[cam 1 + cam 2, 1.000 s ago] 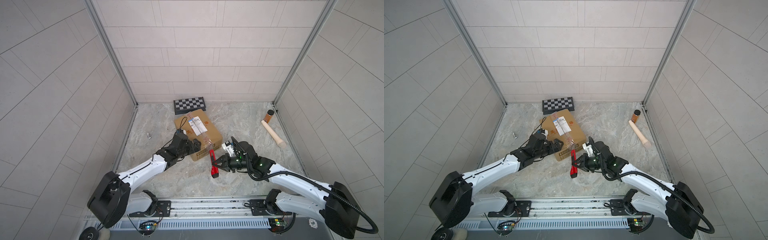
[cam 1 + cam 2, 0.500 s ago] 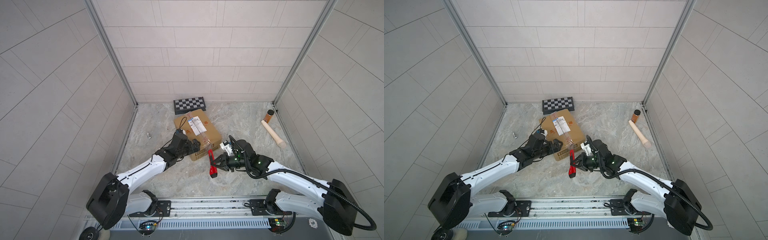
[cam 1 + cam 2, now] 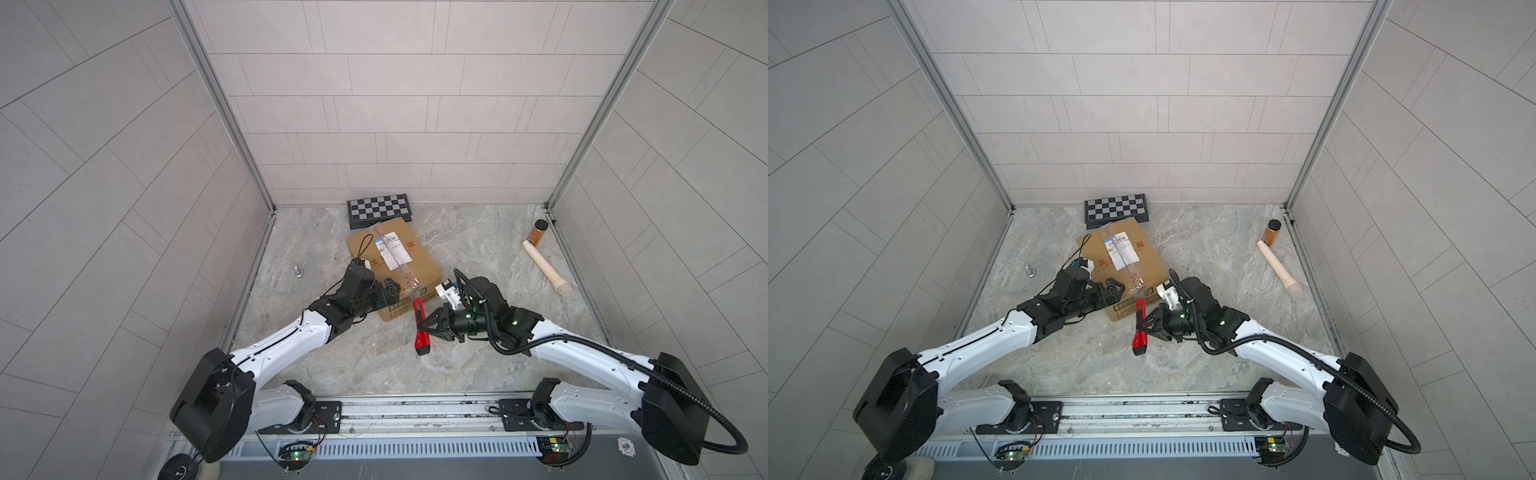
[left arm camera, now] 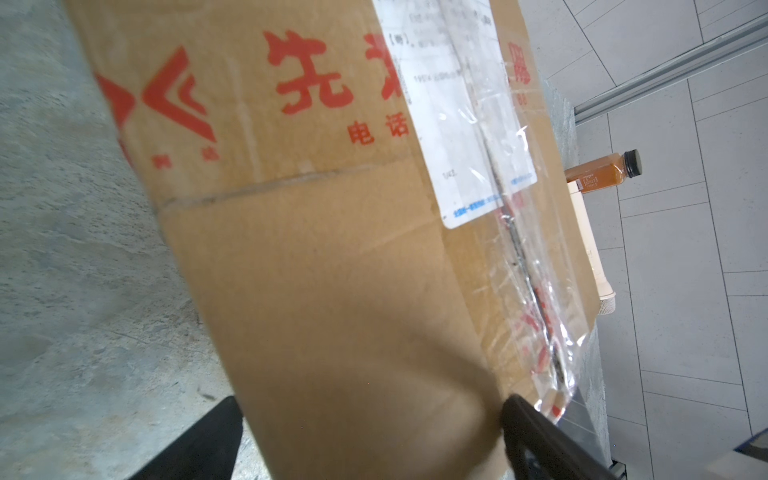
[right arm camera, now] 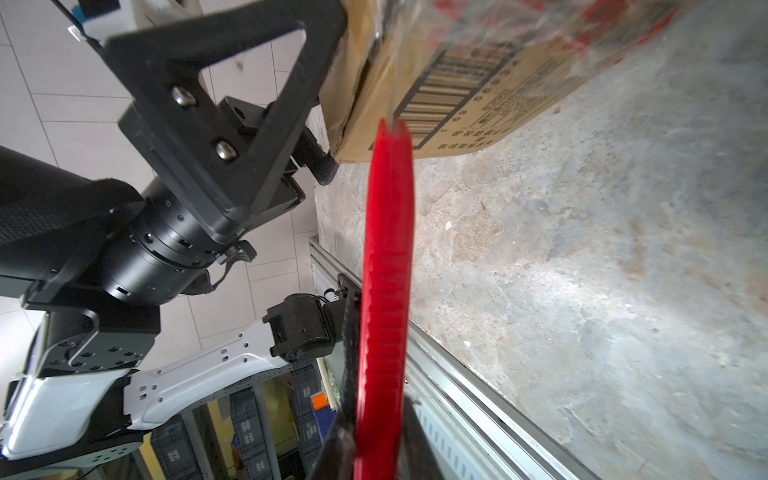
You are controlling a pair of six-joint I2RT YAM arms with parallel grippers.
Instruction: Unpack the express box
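The express box (image 3: 409, 268) (image 3: 1144, 266), a brown carton with a white label, clear tape and red characters, lies mid-floor in both top views. My left gripper (image 3: 392, 291) (image 3: 1115, 291) (image 4: 365, 436) stands open wide, its jaws straddling the box's near left corner; one black finger (image 4: 536, 432) rests against the taped top. My right gripper (image 3: 424, 328) (image 3: 1144, 326) (image 5: 374, 449) is shut on a red utility knife (image 3: 419, 332) (image 5: 388, 270). The knife's tip meets the box's front side by the barcode (image 5: 453, 91), at the tape seam.
A black-and-white checkered board (image 3: 380, 208) lies flat behind the box by the back wall. A bottle of brown liquid (image 3: 539, 232) and a cream cylinder (image 3: 546, 270) lie at the right wall. A small metal piece (image 3: 298, 271) sits near the left wall.
My right gripper has carried the red knife slightly left, closer to the box's front side. The left arm and the box have also shifted slightly left.
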